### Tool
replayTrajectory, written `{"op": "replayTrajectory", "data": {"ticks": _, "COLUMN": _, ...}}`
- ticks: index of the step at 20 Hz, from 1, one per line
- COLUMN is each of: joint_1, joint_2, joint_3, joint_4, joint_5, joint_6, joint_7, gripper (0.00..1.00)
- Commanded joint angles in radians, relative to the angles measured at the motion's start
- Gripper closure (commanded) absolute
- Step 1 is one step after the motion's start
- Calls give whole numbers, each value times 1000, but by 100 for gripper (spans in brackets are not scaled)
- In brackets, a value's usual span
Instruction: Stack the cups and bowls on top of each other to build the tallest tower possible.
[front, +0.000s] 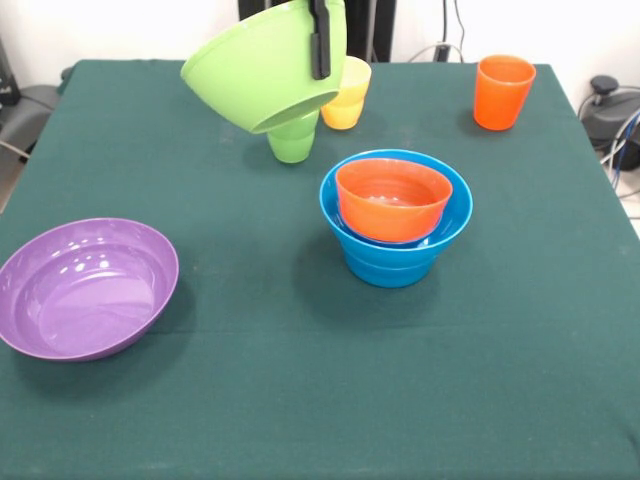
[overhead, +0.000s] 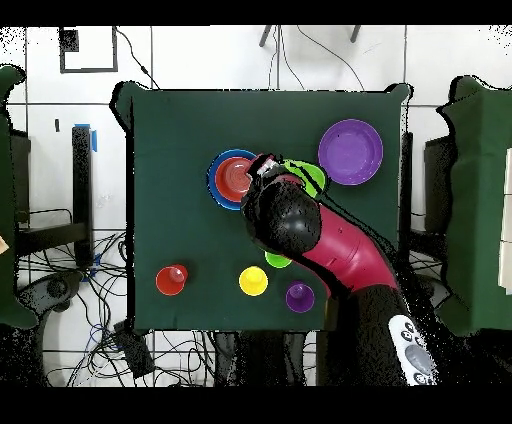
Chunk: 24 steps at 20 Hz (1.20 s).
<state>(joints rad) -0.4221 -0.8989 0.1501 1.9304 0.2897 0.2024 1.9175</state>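
Observation:
My gripper (front: 320, 45) is shut on the rim of the large lime green bowl (front: 262, 66) and holds it tilted in the air over the middle of the table. Behind that bowl stands the green cup (front: 292, 142), partly covered by it. The yellow cup (front: 347, 102) sits right behind. At mid-table, a small orange bowl (front: 392, 198) rests slightly tilted inside nested blue bowls (front: 392, 258). The large purple bowl (front: 85, 288) lies alone at the front left. The orange cup (front: 502, 91) stands at the back right. A purple cup (overhead: 299, 296) shows only in the overhead view.
My arm (overhead: 320, 240) reaches over the table and hides part of the lime bowl (overhead: 306, 176) from above. The green cloth (front: 330, 400) covers the table to its edges. Cables and chairs surround the table.

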Motion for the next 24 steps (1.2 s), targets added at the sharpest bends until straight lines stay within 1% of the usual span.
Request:
{"op": "replayTrajectory", "data": {"ticks": 1, "joint_1": 19, "joint_2": 53, "joint_3": 61, "joint_4": 46, "joint_5": 22, "joint_6": -26, "joint_7": 186, "gripper": 100}}
{"op": "replayTrajectory", "data": {"ticks": 8, "joint_1": 26, "joint_2": 62, "joint_3": 51, "joint_4": 42, "joint_5": 16, "joint_6": -34, "joint_7": 185, "gripper": 100}}
{"op": "replayTrajectory", "data": {"ticks": 12, "joint_1": 20, "joint_2": 66, "joint_3": 56, "joint_4": 43, "joint_5": 12, "joint_6": -41, "joint_7": 181, "gripper": 100}}
{"op": "replayTrajectory", "data": {"ticks": 24, "joint_1": 19, "joint_2": 67, "joint_3": 50, "joint_4": 35, "joint_5": 6, "joint_6": -29, "joint_7": 169, "gripper": 100}}
